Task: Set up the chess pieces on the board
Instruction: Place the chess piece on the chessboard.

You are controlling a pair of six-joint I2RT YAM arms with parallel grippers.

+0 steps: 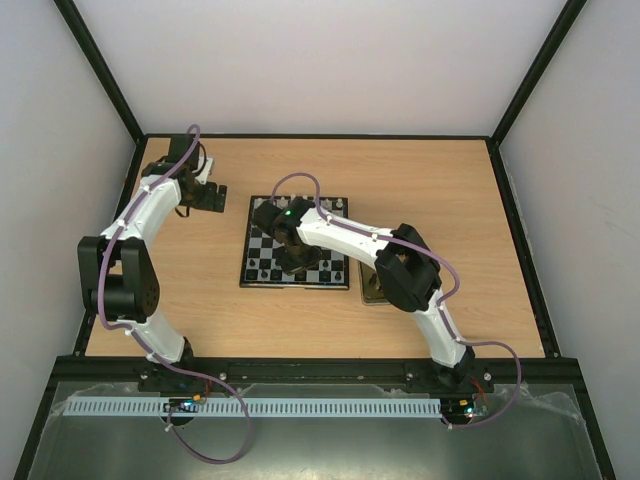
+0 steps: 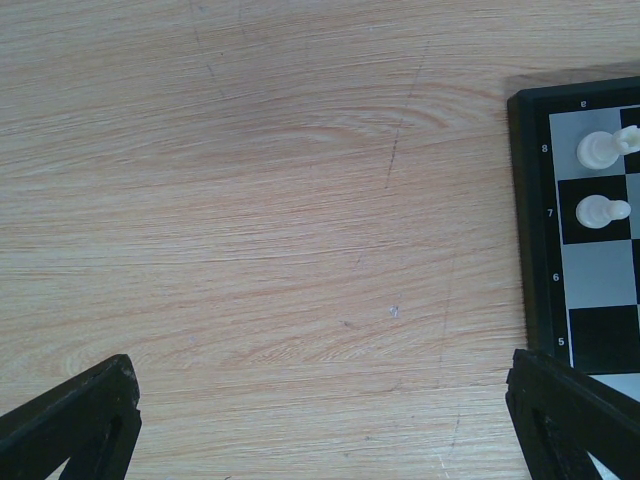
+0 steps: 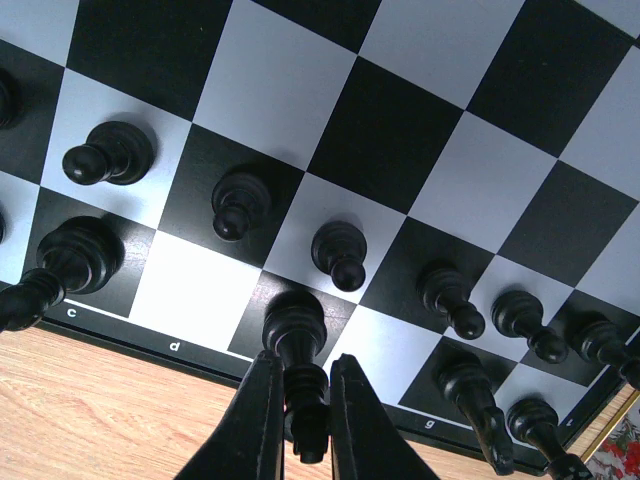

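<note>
right gripper [image 3: 303, 378] pinches a glossy black chessman [image 3: 293, 322] on the board [image 3: 400, 130]; left gripper [image 2: 320, 375] spread.

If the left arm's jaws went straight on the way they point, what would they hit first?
Probably bare table, beside the board; the left gripper, jaws open, frames only wood, though depth is unclear.
</note>
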